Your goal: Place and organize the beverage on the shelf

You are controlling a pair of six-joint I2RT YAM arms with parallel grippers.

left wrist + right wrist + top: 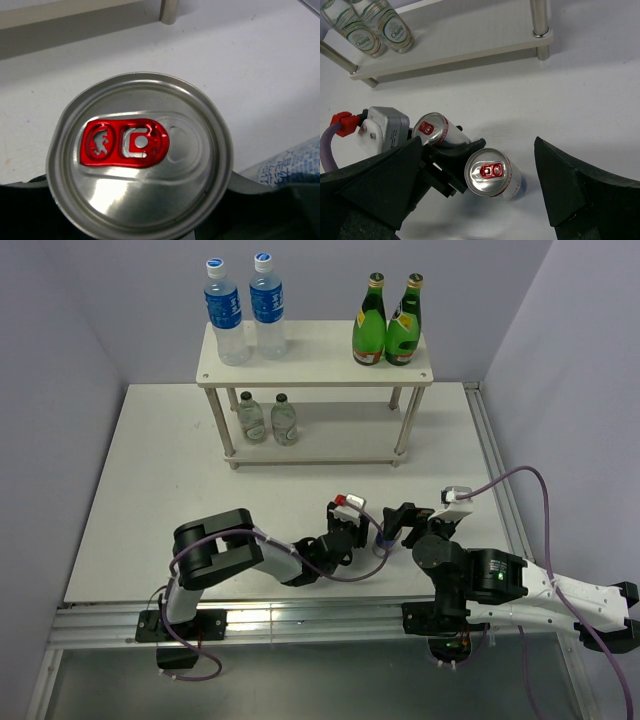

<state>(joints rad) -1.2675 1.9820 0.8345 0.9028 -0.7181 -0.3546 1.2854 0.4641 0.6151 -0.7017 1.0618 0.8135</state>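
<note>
The off-white two-tier shelf point(315, 340) stands at the back, with two water bottles point(245, 308) and two green bottles point(388, 322) on its top board and two small glass bottles point(266, 418) on the lower board. My left gripper point(350, 527) is shut on a silver can with a red tab point(140, 150), which also shows in the right wrist view point(434, 129). A second such can point(492, 172) stands on the table just right of it point(382, 540). My right gripper point(479, 150) is wide open, its fingers well above that can without touching it.
The shelf's lower board point(470, 35) and front right leg point(540, 20) lie beyond the cans. The table's right rail point(495, 470) runs close to my right arm. A purple cable point(520, 480) loops above my right wrist.
</note>
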